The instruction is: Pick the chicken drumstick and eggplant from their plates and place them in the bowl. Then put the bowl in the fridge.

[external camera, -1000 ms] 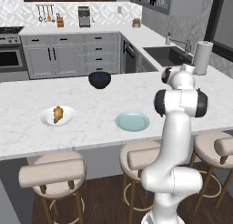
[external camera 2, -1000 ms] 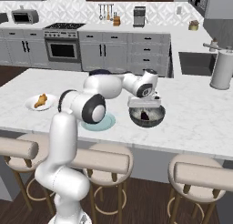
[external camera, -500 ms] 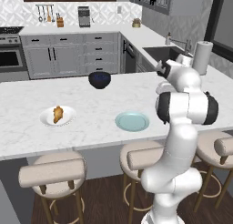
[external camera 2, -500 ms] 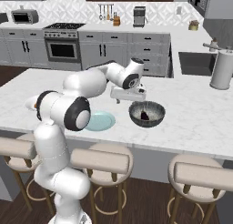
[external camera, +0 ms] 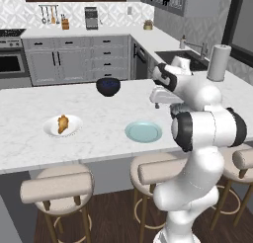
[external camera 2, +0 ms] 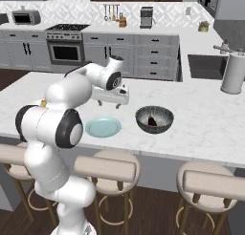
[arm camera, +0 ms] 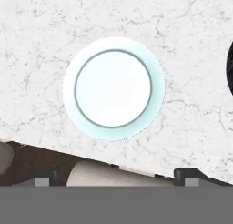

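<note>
Gripper [external camera 2: 109,104] open; two plates [external camera: 143,132] [external camera: 62,126].

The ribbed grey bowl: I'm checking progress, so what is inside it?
Inside the bowl lies one small dark piece, likely the eggplant. The near wall covers part of the floor. The chicken drumstick is on the white plate.
</note>
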You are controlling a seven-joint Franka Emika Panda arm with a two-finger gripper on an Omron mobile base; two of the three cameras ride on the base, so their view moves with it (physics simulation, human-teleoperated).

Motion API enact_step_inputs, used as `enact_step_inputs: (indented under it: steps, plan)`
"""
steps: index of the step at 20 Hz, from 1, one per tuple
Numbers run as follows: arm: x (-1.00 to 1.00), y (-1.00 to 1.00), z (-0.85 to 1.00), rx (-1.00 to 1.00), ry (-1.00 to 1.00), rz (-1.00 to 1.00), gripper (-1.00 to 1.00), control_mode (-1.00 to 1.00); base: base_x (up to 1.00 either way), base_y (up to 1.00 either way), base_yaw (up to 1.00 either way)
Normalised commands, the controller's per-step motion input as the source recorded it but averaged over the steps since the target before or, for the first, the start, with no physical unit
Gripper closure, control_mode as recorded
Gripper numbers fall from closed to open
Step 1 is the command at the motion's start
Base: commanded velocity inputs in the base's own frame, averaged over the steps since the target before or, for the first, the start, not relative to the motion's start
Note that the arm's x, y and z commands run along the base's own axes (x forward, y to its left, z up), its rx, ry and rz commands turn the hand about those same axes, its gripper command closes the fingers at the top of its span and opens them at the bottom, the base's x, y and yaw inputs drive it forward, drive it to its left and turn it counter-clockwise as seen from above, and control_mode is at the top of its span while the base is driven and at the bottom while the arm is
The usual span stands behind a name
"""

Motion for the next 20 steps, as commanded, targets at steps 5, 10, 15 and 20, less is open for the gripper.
enact_step_inputs:
  steps: [5, 10, 15, 20]
  plan:
    - [-0.13, 1.0, 0.06, 0.0, 0.12, -0.16, -1.0, -1.0, 0.0, 0.0, 0.0]
    - [-0.2, 0.74, 0.13, -0.01, 0.1, -0.03, -1.0, -1.0, 0.0, 0.0, 0.0]
    - [-0.75, 0.06, 0.0, -0.08, 0.13, 0.0, -1.0, -1.0, 0.0, 0.0, 0.0]
    - [-0.99, -0.05, 0.02, -0.04, 0.0, 0.03, -1.0, -1.0, 0.0, 0.0, 0.0]
